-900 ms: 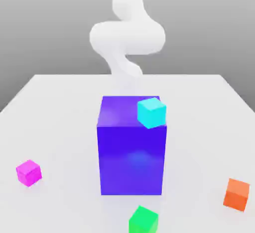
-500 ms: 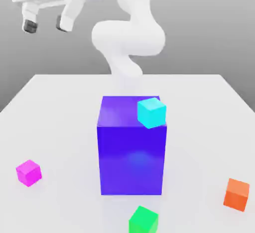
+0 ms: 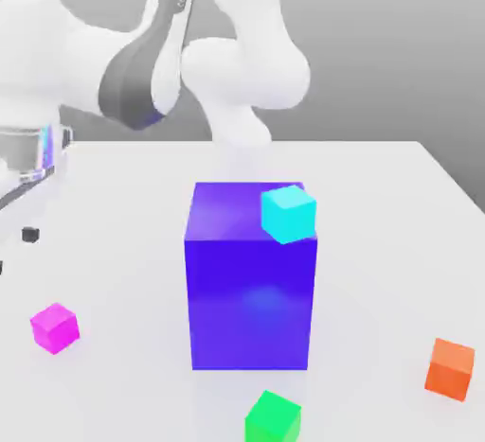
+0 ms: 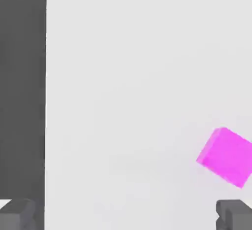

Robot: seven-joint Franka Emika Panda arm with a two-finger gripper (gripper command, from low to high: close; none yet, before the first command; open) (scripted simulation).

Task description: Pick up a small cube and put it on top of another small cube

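At the exterior view's left edge, the gripper (image 3: 15,251) is seen partly cut off, at the end of a white and grey arm (image 3: 133,80) that is bent over a white table (image 3: 379,194). Its fingers are spread wide and released, with bare table seen between them in the hand view. Slightly right of the fingertips and lower in the exterior view, the small magenta cube (image 3: 55,327) is seen on the table. It is turned askew, with an upright edge facing the camera and a side face to either hand. Its sides look about equal, so no long axis can be made out. In the hand view, its top is shown slanted to the line between the fingers, and a corner is cropped. In the middle of the exterior view, a big blue-purple block (image 3: 250,303) is stood upright, its front face squarely presented. In front of it, a green cube (image 3: 273,419) is partly cropped. By the block's top right front corner, a cyan cube (image 3: 289,214) is seen, tilted-looking; its contact cannot be told. At far right, an orange cube (image 3: 450,369) is seen.
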